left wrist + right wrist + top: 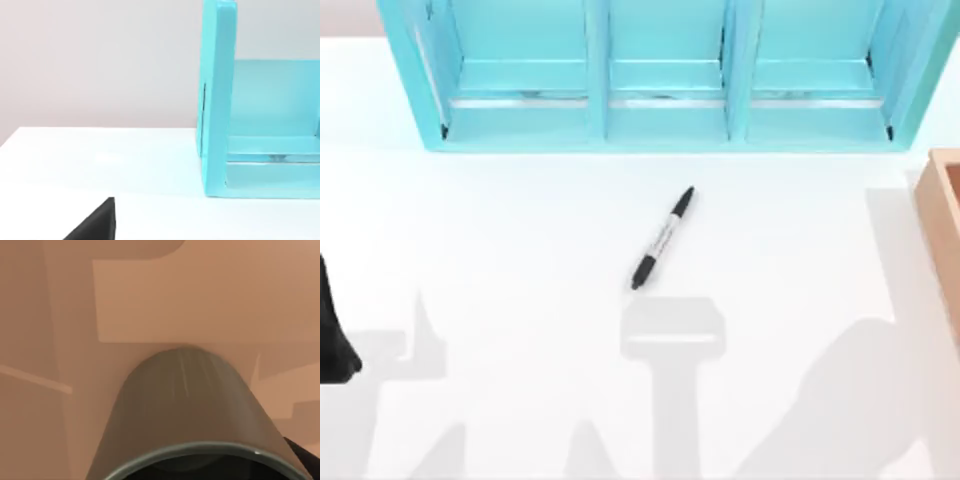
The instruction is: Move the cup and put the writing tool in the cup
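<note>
The writing tool (663,238), a slim marker with black ends and a pale barrel, lies slanted on the white table near the middle, in front of the blue shelf. The cup (185,415), dark olive-green and plain, looms very close in the right wrist view, its rim toward the camera, with brown wooden surfaces behind it. A dark sliver of my right gripper (300,455) shows beside the cup's rim. My left arm (332,340) sits at the table's left edge, far from the marker, and a black part of it (95,222) shows in the left wrist view.
A light-blue shelf unit (665,120) with three bays spans the back of the table, its end wall (218,100) in the left wrist view. A brown wooden box (945,230) stands at the right edge. Arm shadows fall across the front of the table.
</note>
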Motion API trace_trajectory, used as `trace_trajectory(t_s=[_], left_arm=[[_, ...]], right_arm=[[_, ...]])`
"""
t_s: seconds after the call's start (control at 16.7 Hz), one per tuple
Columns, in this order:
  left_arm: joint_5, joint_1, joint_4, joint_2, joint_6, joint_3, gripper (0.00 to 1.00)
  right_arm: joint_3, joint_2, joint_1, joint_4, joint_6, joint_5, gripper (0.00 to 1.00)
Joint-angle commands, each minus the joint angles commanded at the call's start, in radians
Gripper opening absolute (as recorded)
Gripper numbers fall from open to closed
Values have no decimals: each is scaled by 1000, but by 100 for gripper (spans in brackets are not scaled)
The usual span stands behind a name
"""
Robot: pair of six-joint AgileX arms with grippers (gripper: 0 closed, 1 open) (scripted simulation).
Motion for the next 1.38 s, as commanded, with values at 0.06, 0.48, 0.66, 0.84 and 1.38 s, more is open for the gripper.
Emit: trace_trajectory(t_s=[0.06,0.48,0.66,0.84,1.38], left_arm=[[0,0,0,0,0,0,100],[0,0,0,0,0,0,100],[0,0,0,0,0,0,100],[0,0,0,0,0,0,100],[0,0,0,0,0,0,100]], right_arm=[[2,0,2,-2,2,0,0],[209,-57,207,-280,216,0,0],[321,-104,339,-446,340,0,0],[398,-145,433,-548,431,0,0],[363,-131,503,-493,515,-1,0]])
